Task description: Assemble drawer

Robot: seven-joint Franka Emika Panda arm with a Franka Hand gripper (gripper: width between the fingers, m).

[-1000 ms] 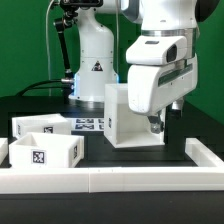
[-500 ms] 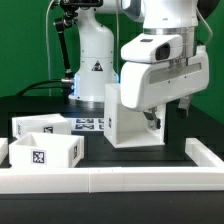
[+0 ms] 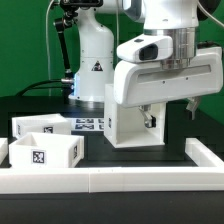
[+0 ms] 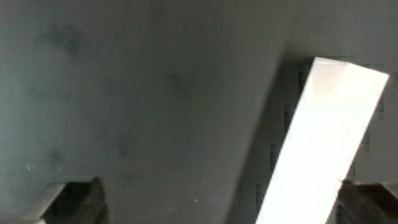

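Note:
The drawer's large white shell [image 3: 126, 126] stands on the black table near the middle of the exterior view. My gripper [image 3: 150, 117] hangs at the shell's upper edge on the exterior view's right, its fingers partly hidden behind the wide hand. In the wrist view the gripper [image 4: 217, 205] is open. The white border rail on the table below shows between the dark fingertips [image 4: 71, 202], close to the far one, and nothing is clamped. Two small open-topped trays [image 3: 42, 152] [image 3: 47, 126] with square tags sit at the exterior view's left.
The marker board [image 3: 90, 124] lies flat behind the trays. A long white border rail [image 3: 130, 178] runs along the front and turns up at the exterior view's right [image 3: 205, 152]. The arm's white base [image 3: 95, 60] stands behind the shell.
The hand has turned about its vertical axis over the shell and now shows its broad side. The shell and both trays have not moved.

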